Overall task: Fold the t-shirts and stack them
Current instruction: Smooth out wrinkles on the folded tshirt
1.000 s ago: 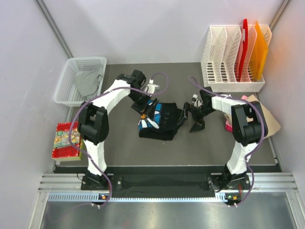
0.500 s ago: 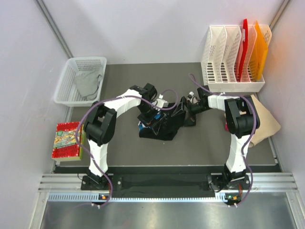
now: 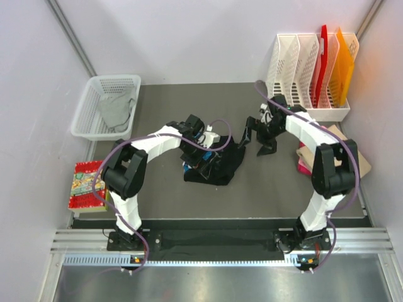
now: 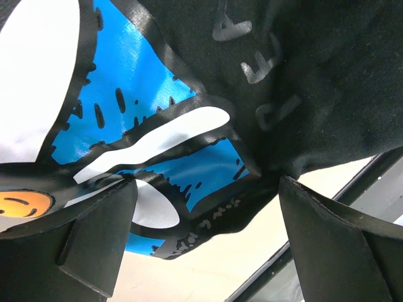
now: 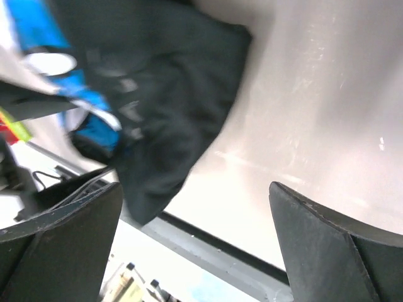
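Your dark tabletop (image 3: pixel 283 189) carries nearly everything. Take the black t-shirt (image 3: pixel 220 168) as your mark. It lies folded in a small, fairly flat bundle near the middle.

Beyond the shirt and to its right stands a white file rack (image 3: pixel 296 82) with a red and an orange folder in its right-hand slots. Beyond and to the shirt's left sits the white mesh basket (image 3: pixel 88 107), with the grey t-shirt (image 3: pixel 116 110) crumpled inside.

To the right of the black shirt, at the tabletop's edge, lies the tan t-shirt (image 3: pixel 354 160). The right arm crosses it, so you cannot make out its shape. A sliver of the pink t-shirt (image 3: pixel 302 165) peeks out on the side nearer the black shirt. Well to the left of the black shirt, the red patterned packet (image 3: pixel 85 185) lies flat off the tabletop's edge.

The left pincer (image 3: pixel 200 156) is down on the black shirt's left part, its tips lost against the dark cloth from above. In the wrist view its fingers (image 4: pixel 94 233) stand apart, with the blue-and-white daisy print (image 4: pixel 145 113) filling the frame between them. You cannot tell whether the pads touch the cloth. An orange smiley is cut off at the left border, and the grey lettering is too skewed to read.

The right pincer (image 3: pixel 258 142) is just right of the black shirt, apart from it. Its fingers are spread with nothing between them, and its wrist view is blurred.
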`<control>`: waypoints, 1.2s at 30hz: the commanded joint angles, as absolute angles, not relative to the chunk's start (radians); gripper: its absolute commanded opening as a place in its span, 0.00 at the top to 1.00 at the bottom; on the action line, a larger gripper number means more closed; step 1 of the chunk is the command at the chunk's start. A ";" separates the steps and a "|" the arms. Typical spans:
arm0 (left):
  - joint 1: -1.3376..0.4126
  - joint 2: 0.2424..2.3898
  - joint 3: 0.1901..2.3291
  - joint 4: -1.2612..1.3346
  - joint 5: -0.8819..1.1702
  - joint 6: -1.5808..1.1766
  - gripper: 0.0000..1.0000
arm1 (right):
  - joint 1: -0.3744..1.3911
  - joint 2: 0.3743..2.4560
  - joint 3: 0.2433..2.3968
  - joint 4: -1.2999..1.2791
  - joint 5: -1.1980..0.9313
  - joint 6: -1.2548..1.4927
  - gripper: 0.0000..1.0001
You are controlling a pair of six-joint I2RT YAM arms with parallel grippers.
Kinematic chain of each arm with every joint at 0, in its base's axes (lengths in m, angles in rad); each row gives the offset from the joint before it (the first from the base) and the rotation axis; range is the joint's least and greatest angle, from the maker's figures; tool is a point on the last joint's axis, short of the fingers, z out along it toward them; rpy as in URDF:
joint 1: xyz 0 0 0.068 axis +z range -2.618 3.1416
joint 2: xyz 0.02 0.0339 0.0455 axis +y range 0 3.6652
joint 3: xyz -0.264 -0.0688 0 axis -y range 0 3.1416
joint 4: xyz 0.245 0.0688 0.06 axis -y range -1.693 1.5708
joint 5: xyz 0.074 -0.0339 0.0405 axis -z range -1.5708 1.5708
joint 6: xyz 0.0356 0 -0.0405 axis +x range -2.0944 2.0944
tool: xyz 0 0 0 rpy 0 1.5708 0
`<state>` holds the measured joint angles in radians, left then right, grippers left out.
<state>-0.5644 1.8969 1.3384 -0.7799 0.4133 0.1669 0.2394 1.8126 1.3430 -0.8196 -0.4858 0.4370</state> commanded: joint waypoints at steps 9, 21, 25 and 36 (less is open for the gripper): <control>-0.424 1.775 1.573 -0.877 0.448 0.129 0.01 | 0.294 1.707 1.341 -0.637 -0.761 0.606 0.00; -0.311 1.661 1.551 -0.845 0.379 0.129 0.01 | 0.471 1.808 1.261 -0.454 -0.966 0.712 0.00; -0.295 1.651 1.517 -0.841 0.379 0.124 0.01 | 0.485 1.804 1.139 -0.433 -0.963 0.693 0.00; -0.287 1.643 1.562 -0.879 0.373 0.133 0.01 | 0.472 1.954 1.023 -0.443 -0.904 0.537 0.00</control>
<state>-0.2893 1.6608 1.5063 -0.8589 0.3725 0.1291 0.4751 1.8923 1.0164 -0.4648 -0.9451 0.6140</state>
